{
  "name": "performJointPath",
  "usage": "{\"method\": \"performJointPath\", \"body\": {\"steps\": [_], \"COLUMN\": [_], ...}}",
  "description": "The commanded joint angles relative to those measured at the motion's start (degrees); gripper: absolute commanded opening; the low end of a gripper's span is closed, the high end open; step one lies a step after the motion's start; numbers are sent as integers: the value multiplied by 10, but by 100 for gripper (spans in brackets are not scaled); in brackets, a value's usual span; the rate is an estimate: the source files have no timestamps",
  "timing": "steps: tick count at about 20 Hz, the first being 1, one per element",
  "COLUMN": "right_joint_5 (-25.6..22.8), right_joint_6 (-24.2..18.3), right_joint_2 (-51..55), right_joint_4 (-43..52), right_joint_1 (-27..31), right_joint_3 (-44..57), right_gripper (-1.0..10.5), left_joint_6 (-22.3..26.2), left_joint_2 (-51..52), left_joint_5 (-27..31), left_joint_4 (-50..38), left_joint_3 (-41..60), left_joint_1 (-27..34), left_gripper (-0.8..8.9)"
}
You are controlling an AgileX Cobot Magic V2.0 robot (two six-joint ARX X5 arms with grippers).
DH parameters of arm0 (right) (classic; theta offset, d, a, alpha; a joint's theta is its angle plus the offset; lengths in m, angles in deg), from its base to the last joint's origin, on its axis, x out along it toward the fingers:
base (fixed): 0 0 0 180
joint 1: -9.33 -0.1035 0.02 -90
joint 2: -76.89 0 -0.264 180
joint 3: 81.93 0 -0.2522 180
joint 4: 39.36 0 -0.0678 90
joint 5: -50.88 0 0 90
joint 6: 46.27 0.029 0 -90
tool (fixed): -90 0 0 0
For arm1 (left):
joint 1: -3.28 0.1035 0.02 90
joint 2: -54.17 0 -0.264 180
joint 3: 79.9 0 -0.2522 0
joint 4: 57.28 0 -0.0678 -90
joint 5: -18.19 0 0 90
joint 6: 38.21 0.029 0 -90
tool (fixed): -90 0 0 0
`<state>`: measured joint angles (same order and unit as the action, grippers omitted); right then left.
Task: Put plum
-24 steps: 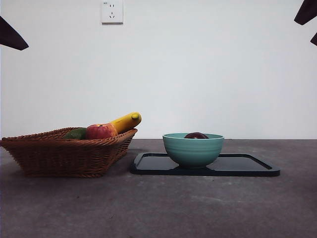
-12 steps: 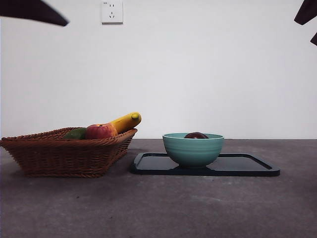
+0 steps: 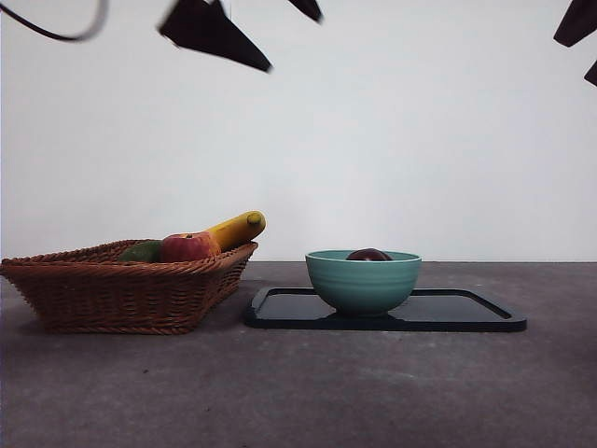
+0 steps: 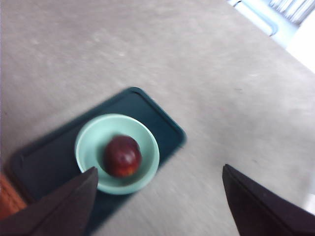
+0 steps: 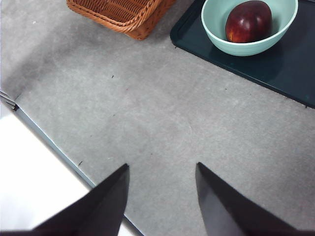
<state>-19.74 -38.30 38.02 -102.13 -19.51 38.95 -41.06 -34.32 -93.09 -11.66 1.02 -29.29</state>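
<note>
The dark maroon plum (image 3: 369, 255) lies inside the teal bowl (image 3: 363, 281), which stands on the black tray (image 3: 466, 313). The plum also shows in the left wrist view (image 4: 122, 156) and in the right wrist view (image 5: 248, 21). My left gripper (image 4: 160, 196) is open and empty, high above the table with the bowl (image 4: 88, 147) below it; in the front view it is the dark shape (image 3: 244, 28) at the top. My right gripper (image 5: 160, 189) is open and empty, high at the right, over bare table away from the bowl (image 5: 216, 24).
A wicker basket (image 3: 121, 289) at the left holds a red apple (image 3: 188, 247), a banana (image 3: 238, 228) and a green fruit (image 3: 142, 251). The basket's corner shows in the right wrist view (image 5: 123, 12). The table edge (image 5: 44, 137) runs close to the right gripper.
The left arm has swung in from the top left corner toward the middle, high above the table. The bowl, plum, basket and right arm have not moved.
</note>
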Motion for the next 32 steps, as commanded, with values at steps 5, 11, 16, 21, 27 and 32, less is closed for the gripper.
{"method": "performJointPath", "body": {"steps": [5,11,16,21,27,32], "right_joint_5": [1,1,1,1,1,1], "right_joint_6": [7,7,7,7,7,6], "right_joint_2": [-3,-3,-3,-3,-3,-3], "right_joint_4": [6,6,5,5,6,10], "right_joint_1": [-3,-3,-3,-3,-3,-3], "right_joint_3": [-4,-4,-4,-4,-4,-4], "right_gripper": [215,215,215,215,215,215], "left_joint_6": [27,42,64,72,80,81], "left_joint_2": [-164,-256,-307,-332,-355,-358], "left_joint_5": [35,69,94,108,110,110], "left_joint_4": [-23,-76,-95,-109,-104,-105], "left_joint_3": [-100,-111,-111,-111,-111,-111], "left_joint_1": [-24,-44,-61,-70,-73,-76], "left_gripper": [401,401,401,400,400,315]}}
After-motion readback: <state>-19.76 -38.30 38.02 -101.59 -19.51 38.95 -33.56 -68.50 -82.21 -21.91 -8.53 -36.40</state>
